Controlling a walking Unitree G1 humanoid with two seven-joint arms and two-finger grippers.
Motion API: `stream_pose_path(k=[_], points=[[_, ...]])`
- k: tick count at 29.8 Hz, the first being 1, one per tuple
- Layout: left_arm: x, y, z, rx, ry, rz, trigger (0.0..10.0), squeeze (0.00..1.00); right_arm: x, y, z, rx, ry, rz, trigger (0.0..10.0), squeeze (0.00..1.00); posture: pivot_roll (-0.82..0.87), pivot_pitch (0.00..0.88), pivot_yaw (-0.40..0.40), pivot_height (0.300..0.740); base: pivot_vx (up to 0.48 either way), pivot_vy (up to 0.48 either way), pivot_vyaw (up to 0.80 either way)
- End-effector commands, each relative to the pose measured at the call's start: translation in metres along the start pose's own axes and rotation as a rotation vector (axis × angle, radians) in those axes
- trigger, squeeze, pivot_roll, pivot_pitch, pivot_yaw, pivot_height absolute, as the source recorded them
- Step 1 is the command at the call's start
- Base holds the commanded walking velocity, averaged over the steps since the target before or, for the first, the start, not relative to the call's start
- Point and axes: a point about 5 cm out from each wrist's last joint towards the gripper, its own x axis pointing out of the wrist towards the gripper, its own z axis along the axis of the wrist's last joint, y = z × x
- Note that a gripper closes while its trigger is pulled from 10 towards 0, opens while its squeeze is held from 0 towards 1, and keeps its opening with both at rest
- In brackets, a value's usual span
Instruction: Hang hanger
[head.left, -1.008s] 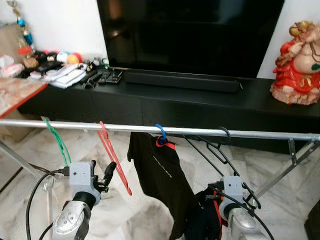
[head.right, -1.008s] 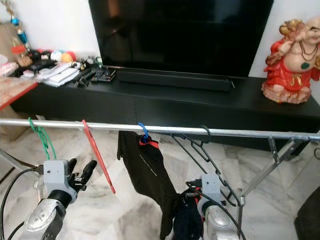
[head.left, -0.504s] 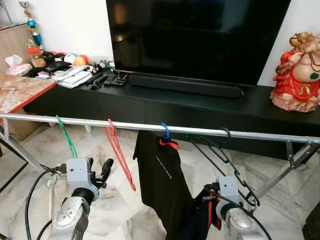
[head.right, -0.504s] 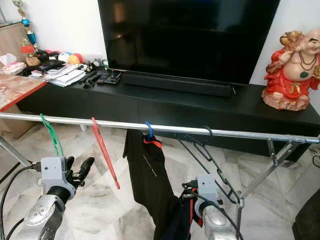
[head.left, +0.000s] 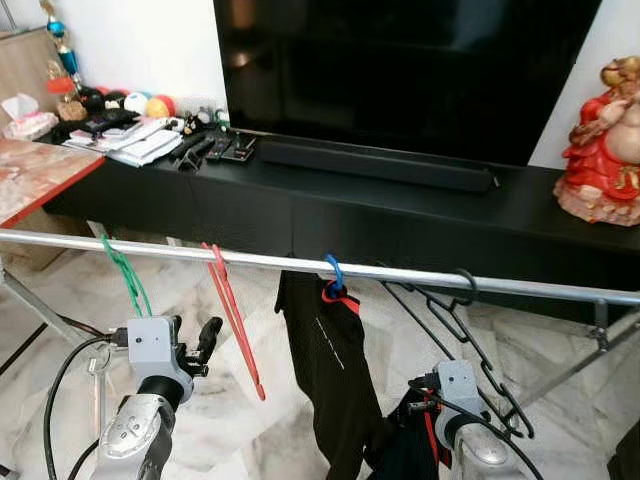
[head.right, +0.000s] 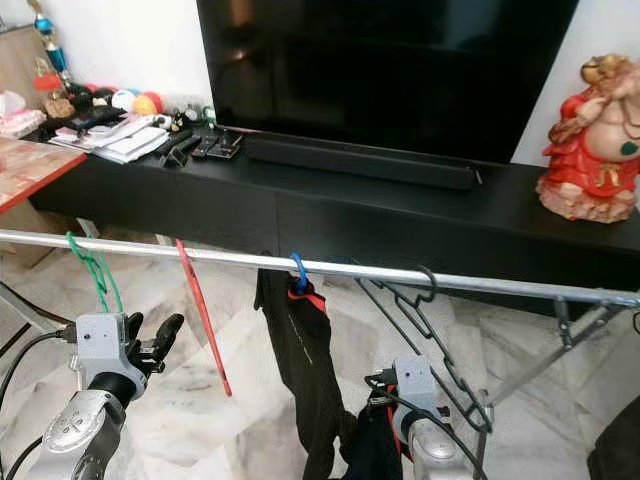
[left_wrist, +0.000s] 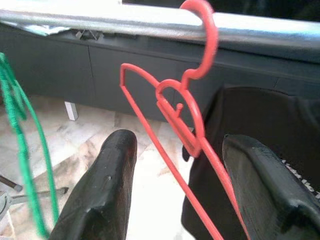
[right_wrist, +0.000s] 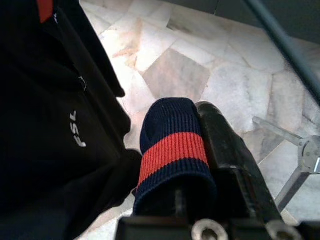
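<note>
The red hanger (left_wrist: 192, 130) is hooked over the silver rail (head.left: 400, 273), its long body hanging down and slanting toward the robot's right, between a green hanger (head.left: 127, 280) and the black shirt (head.left: 335, 380) on a blue hook. The left gripper (left_wrist: 180, 200) sits just below the rail with its black fingers (left_wrist: 107, 190) spread wide, the red frame hanging beyond them untouched. Low down, the right gripper (right_wrist: 200, 165) is clamped on a navy cuff with a red stripe (right_wrist: 172, 150) (dark garment bunched beside it).
</note>
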Motion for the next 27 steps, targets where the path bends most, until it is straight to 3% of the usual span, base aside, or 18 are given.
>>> stream_pose_path(k=[1, 5, 16, 20, 25, 26, 27], points=[[0.000, -0.001, 0.002, 0.025, 0.006, -0.012, 10.0, 0.00, 0.002, 0.001, 0.007, -0.012, -0.028, 0.006, 10.0, 0.00, 0.02, 0.046, 0.008, 0.740, 0.341, 0.000, 0.00], [-0.001, -0.004, 0.000, 0.065, 0.024, -0.048, 10.0, 0.00, 0.002, 0.003, 0.007, -0.018, -0.030, 0.011, 10.0, 0.00, 0.02, 0.051, 0.008, 0.740, 0.208, 0.000, 0.00], [-0.006, -0.004, -0.003, 0.068, 0.049, -0.105, 10.0, 0.00, 0.003, 0.003, 0.007, -0.026, -0.031, 0.017, 10.0, 0.00, 0.02, 0.054, 0.003, 0.740, 0.000, 0.000, 0.00], [-0.002, -0.010, -0.015, 0.144, 0.172, -0.206, 10.0, 0.00, 0.003, 0.004, 0.006, -0.032, -0.026, 0.022, 10.0, 0.00, 0.02, 0.053, 0.005, 0.740, 0.000, 0.000, 0.00], [0.008, -0.010, -0.013, 0.153, 0.185, -0.175, 10.0, 0.00, 0.004, 0.003, 0.008, -0.039, -0.032, 0.019, 10.0, 0.00, 0.01, 0.053, 0.009, 0.740, 0.000, 0.000, 0.00], [0.012, -0.013, -0.011, 0.139, 0.179, -0.185, 10.0, 0.36, 0.004, 0.003, 0.008, -0.038, -0.035, 0.016, 10.0, 0.00, 0.01, 0.051, 0.012, 0.740, 0.000, 0.000, 0.00], [0.016, -0.014, -0.012, 0.139, 0.190, -0.203, 10.0, 1.00, 0.004, 0.002, 0.009, -0.037, -0.036, 0.014, 10.0, 0.00, 0.01, 0.050, 0.013, 0.740, 0.000, 0.000, 0.00]])
